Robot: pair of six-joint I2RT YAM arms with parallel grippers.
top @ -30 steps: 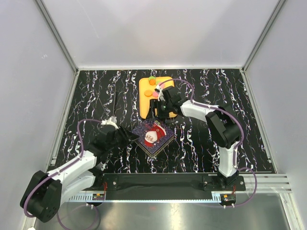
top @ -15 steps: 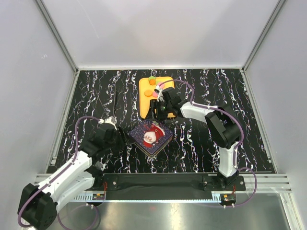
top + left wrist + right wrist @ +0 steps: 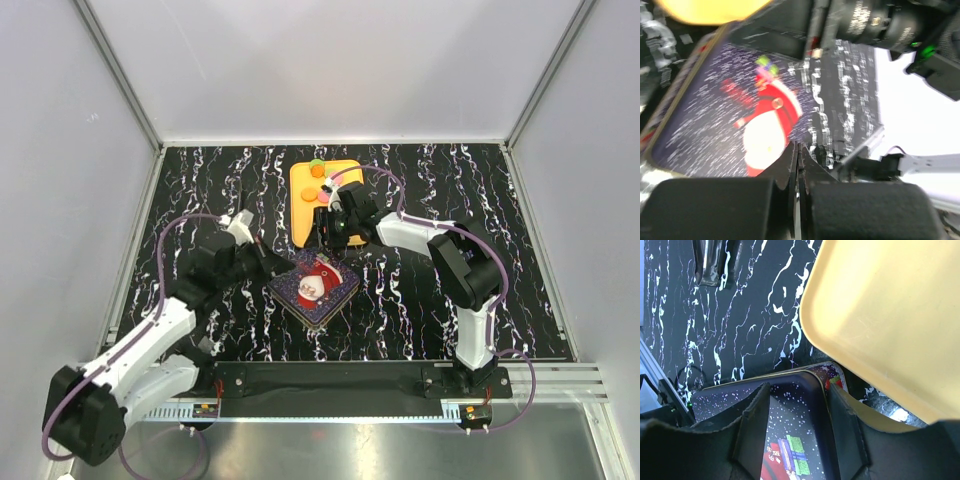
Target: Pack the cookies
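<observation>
The cookies (image 3: 317, 171) are a few small discs, orange, green and pink, at the far end of the yellow tray (image 3: 322, 222). A square tin with a Santa lid (image 3: 313, 285) lies just in front of the tray. My right gripper (image 3: 329, 237) is open, its fingers astride the lid's far corner (image 3: 805, 390), next to the tray's edge (image 3: 890, 320). My left gripper (image 3: 262, 264) is shut and empty at the tin's left side; its view shows the Santa lid (image 3: 760, 135) blurred, just beyond its fingertips (image 3: 798, 150).
The right arm (image 3: 880, 25) crosses the far side of the left wrist view. A dark glossy wrapper (image 3: 710, 260) lies on the black marbled table left of the tray. White walls enclose the table on three sides.
My left arm has drawn back from the tin's near-left edge and swung toward the back, its gripper now at the tin's left corner. The tin has shifted slightly. The right arm has barely moved.
</observation>
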